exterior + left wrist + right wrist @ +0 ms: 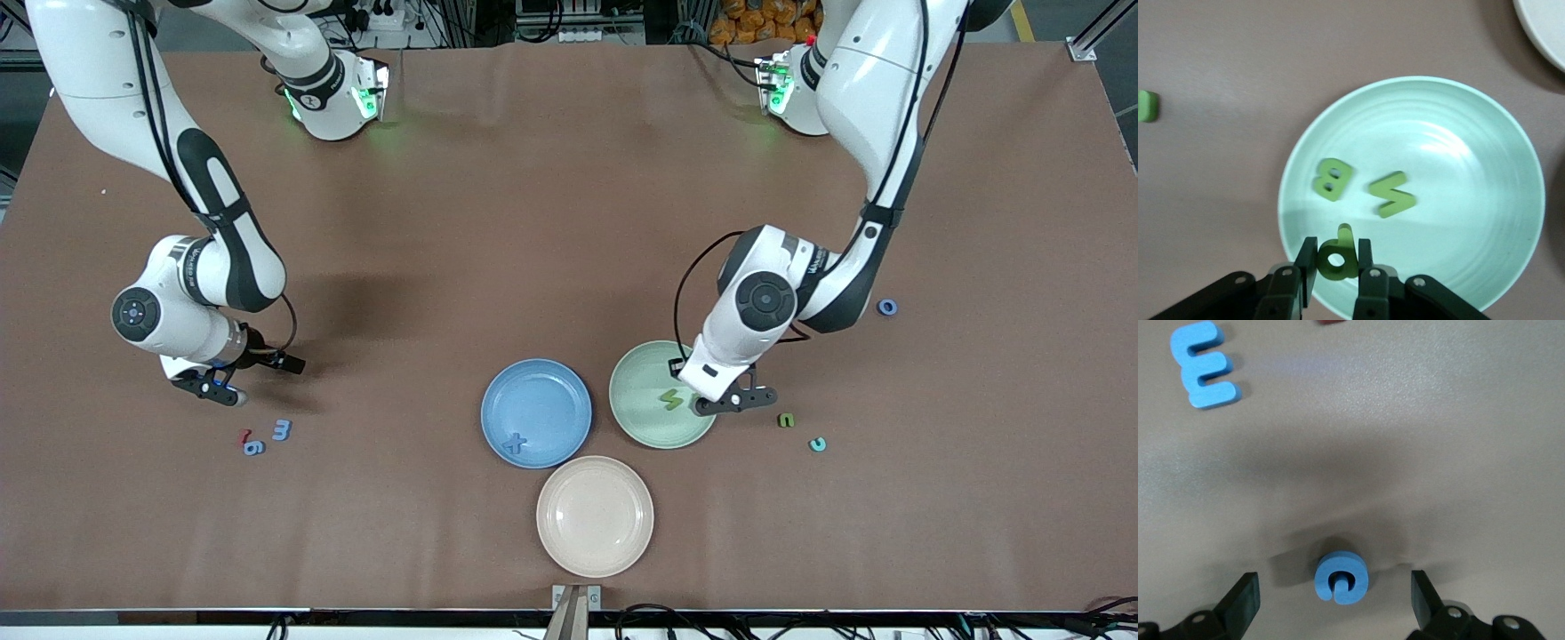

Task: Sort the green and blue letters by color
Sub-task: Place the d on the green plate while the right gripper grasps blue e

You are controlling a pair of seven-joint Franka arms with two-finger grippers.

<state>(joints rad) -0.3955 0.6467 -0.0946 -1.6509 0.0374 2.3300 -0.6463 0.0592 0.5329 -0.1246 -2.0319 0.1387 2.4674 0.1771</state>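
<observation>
End effector (1336, 267) clamped on green letter (1336, 255)

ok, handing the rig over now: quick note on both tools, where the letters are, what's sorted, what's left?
Left tool: shut on a green letter, over the green plate.
Right tool: open, straddling a blue letter on the table at the right arm's end.
Done: two green letters in the green plate; one blue piece in the blue plate.
Left: release the held green letter; blue pieces near the right tool; green piece, teal piece and blue ring at the left arm's end. Beige plate holds nothing.
</observation>
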